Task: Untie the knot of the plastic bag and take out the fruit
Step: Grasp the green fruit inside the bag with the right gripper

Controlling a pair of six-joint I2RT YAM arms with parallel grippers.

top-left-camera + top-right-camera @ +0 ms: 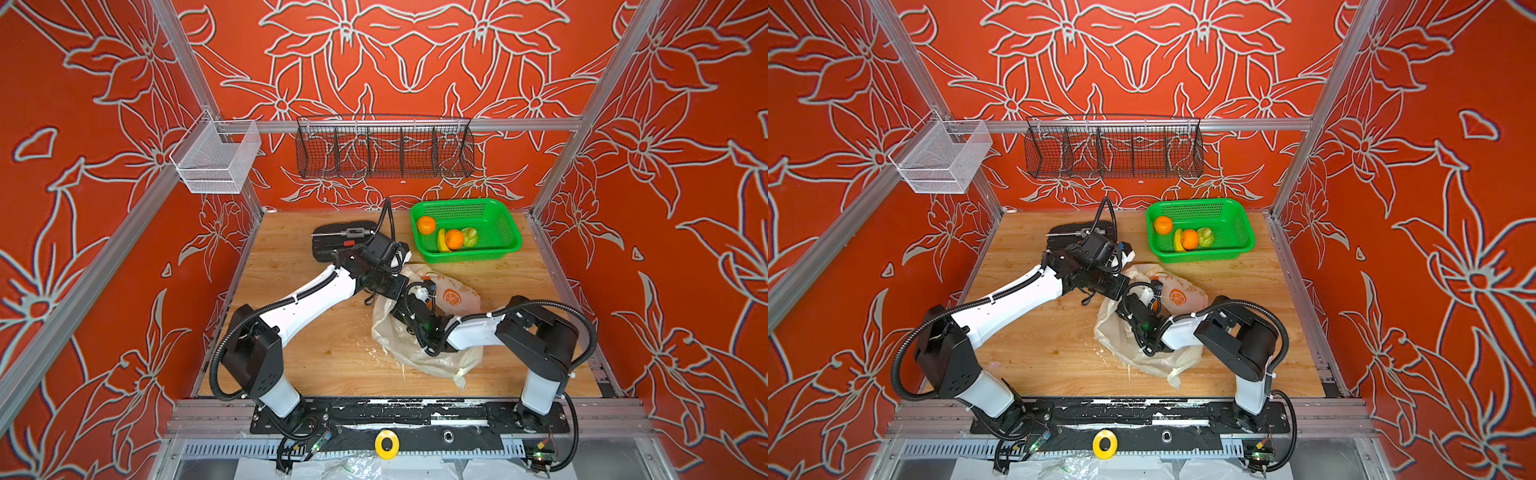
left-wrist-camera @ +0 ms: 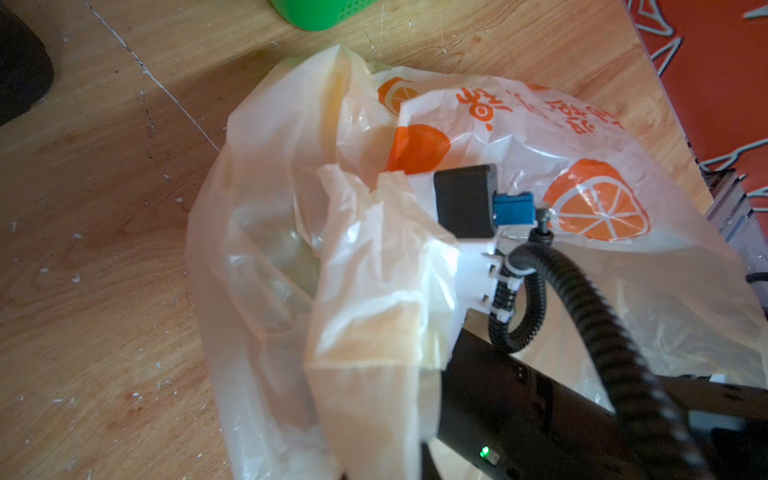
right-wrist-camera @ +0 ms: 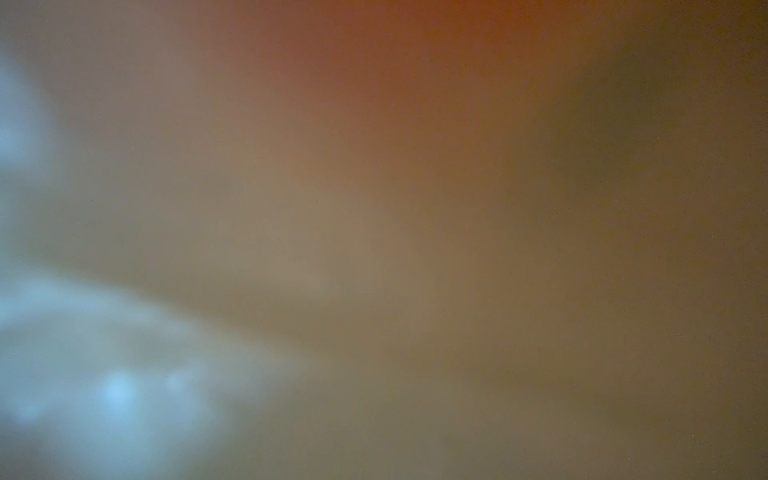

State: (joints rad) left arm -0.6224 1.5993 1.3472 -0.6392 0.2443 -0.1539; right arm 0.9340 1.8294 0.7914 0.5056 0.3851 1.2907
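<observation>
Plastic bag [image 2: 266,232] gapes untied, left gripper [image 1: 400,287] pinching its rim; right gripper hidden inside, state unclear. Four fruits [image 1: 454,239] sit in far-right basket [image 1: 457,203].

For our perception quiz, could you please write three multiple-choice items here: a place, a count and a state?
1. Where on the table does the green basket stand? A back right; B front left; C centre.
2. How many oranges lie in it? A one; B two; C four.
3. The plastic bag is: A knotted shut; B open, right arm reaching in; C folded flat.
1 A: it stands at the far right corner. 2 B: two show beside the banana. 3 B: the arm's end vanishes into its mouth.
</observation>
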